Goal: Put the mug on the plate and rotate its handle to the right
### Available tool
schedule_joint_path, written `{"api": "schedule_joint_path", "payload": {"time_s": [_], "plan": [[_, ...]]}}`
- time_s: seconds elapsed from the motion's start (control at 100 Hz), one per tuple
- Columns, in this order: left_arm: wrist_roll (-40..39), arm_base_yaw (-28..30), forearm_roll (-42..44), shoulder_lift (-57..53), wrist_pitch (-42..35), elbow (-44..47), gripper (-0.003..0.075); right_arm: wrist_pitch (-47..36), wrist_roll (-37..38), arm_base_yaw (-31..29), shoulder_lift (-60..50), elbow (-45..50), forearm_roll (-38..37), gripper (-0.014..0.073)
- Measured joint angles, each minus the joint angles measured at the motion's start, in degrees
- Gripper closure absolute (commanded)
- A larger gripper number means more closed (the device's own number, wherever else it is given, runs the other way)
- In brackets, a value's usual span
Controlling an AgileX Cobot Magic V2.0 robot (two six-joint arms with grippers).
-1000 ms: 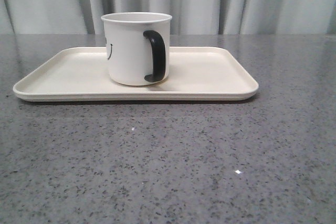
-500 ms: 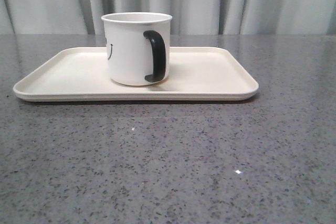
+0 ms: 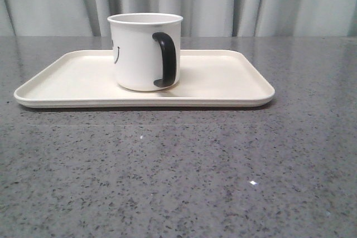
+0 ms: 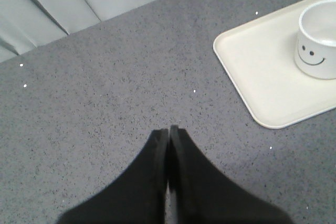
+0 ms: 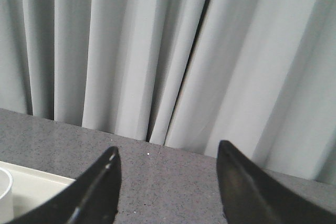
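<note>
The white mug [image 3: 145, 52] stands upright on the cream plate [image 3: 223, 82], at about the plate's middle. Its black handle [image 3: 165, 59] faces the camera, a little to the right; part of the smiley print shows on its left side. In the left wrist view the mug [image 4: 316, 40] with its smiley face stands on the plate [image 4: 262, 66], well away from my left gripper [image 4: 168, 130], which is shut and empty over bare table. My right gripper [image 5: 167, 156] is open and empty, facing the curtain; a bit of the mug [image 5: 4, 198] and the plate rim [image 5: 37, 177] show beside it. Neither gripper shows in the front view.
The table [image 3: 178, 171] is grey speckled stone. A pale pleated curtain [image 3: 223, 1] hangs along its far edge.
</note>
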Motion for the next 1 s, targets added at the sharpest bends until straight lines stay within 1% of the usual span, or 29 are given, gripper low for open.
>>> {"api": "schedule_joint_path", "payload": {"time_s": [0.13, 0.22, 0.33, 0.43, 0.56, 0.69, 0.76, 0.88, 1.0], "plan": [[-0.8, 0.0, 0.0, -1.2, 0.0, 2.4, 0.074, 0.1, 0.0, 0.0, 0.6, -0.3, 0.0, 0.017], [-1.1, 0.0, 0.0, -1.3, 0.0, 2.7, 0.074, 0.4, 0.0, 0.1, 2.7, -2.5, 0.0, 0.017], [-1.2, 0.0, 0.0, -1.3, -0.6, 2.7, 0.074, 1.5, 0.0, 0.3, 8.4, -8.7, 0.6, 0.017], [-1.3, 0.0, 0.0, -1.3, -0.8, 2.7, 0.0741, 4.0, -0.2, 0.4, 15.3, -16.8, 3.2, 0.017], [-1.3, 0.0, 0.0, -1.3, -0.8, 2.7, 0.074, 10.4, -3.7, 1.3, 26.2, -30.1, 9.8, 0.017], [-1.3, 0.0, 0.0, -1.3, -0.8, 2.7, 0.074, 18.5, -7.9, 5.0, 38.0, -42.6, 17.3, 0.017], [-1.3, 0.0, 0.0, -1.3, -0.8, 2.7, 0.074, 22.6, -8.8, 7.3, 44.1, -47.9, 19.1, 0.017], [-1.3, 0.0, 0.0, -1.3, -0.8, 2.7, 0.0741, 28.4, -9.2, 10.8, 52.8, -53.8, 20.1, 0.017], [-1.3, 0.0, 0.0, -1.3, -0.8, 2.7, 0.074, 32.8, -9.2, 13.6, 59.5, -55.5, 20.2, 0.017]]}}
